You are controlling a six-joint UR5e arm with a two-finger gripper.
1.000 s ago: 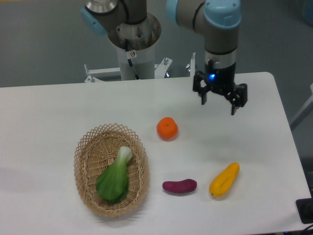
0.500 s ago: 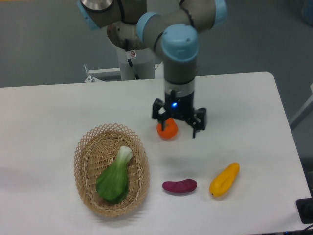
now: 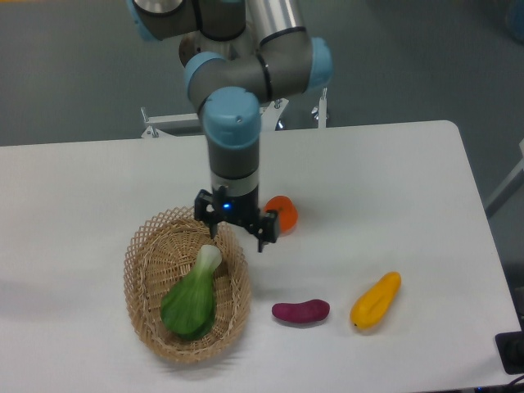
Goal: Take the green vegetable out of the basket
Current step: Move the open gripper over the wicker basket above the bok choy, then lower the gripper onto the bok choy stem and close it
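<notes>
**Open gripper above the basket's upper right rim**

The white table (image 3: 98,188) carries everything. The oval wicker basket (image 3: 141,274) sits at its front left, with the green vegetable (image 3: 192,298) lying inside, pale stalk pointing up toward the arm. The gripper (image 3: 236,232) hangs over the basket's upper right rim, fingers spread apart, nothing between them. Right of the basket lie a yellow fruit (image 3: 376,300), a purple piece (image 3: 300,311), and an orange (image 3: 286,211), partly hidden behind the gripper.
</notes>
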